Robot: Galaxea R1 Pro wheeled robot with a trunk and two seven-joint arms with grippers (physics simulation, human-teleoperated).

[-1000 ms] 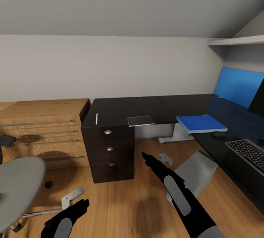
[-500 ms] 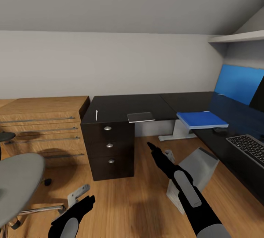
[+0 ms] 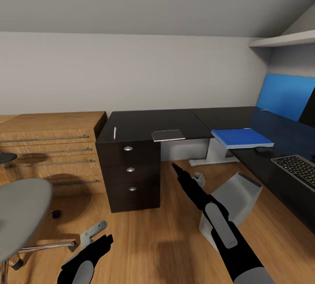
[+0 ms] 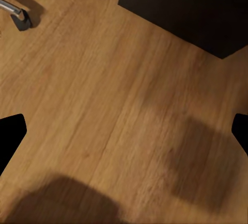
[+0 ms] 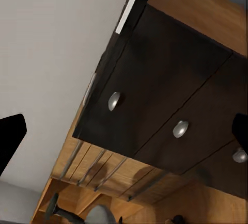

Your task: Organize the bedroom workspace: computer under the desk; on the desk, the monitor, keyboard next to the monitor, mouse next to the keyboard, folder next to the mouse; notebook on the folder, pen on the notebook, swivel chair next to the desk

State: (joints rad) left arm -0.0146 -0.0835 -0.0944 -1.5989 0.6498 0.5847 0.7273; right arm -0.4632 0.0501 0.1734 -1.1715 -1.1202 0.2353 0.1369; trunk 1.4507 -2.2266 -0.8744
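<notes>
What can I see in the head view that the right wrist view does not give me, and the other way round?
Head view alone: the blue folder and the keyboard, both lying on the desk. Right wrist view alone: the area beyond the far end of the dresser. Both: the notebook, the pen, the drawer knobs and the wooden dresser.
</notes>
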